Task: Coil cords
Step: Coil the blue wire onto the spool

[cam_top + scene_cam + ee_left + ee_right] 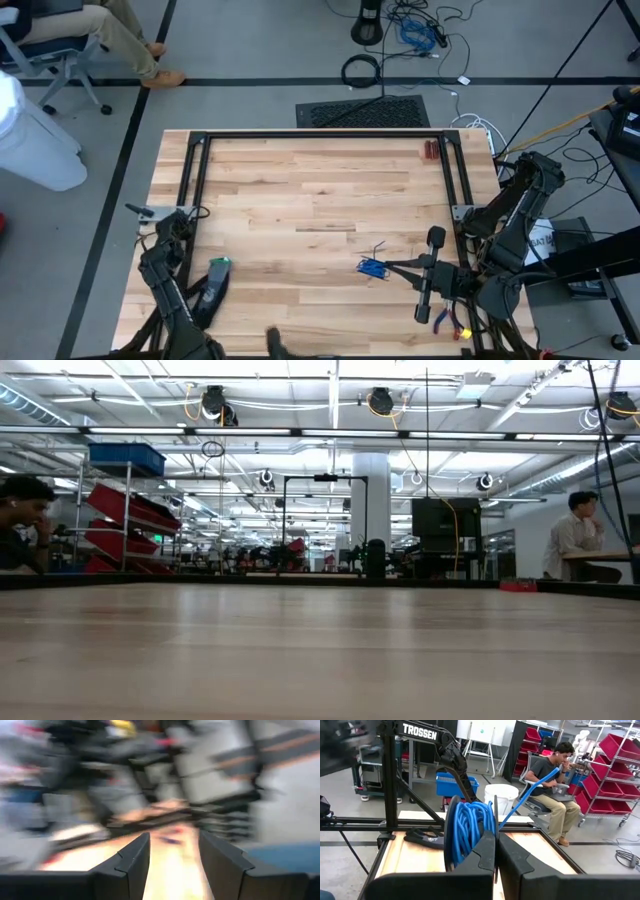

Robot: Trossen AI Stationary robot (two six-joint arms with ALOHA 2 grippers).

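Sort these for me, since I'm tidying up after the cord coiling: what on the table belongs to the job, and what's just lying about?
Part of the job:
- blue cord, bundled, pinched in the right gripper
- left gripper, fingers apart, holding nothing

Just lying about:
- black glove, near the left arm
- red-handled pliers, at the table's right edge
- small reddish item, far right corner

Both arms are dark, near-black, built of rounded jointed segments. The glove near the left arm (172, 285) shows a small green patch. The right arm (520, 215) trails black cables. White "TROSSEN" lettering marks a black link (422, 732). The fingers (470, 867) are angular, matte black plastic.
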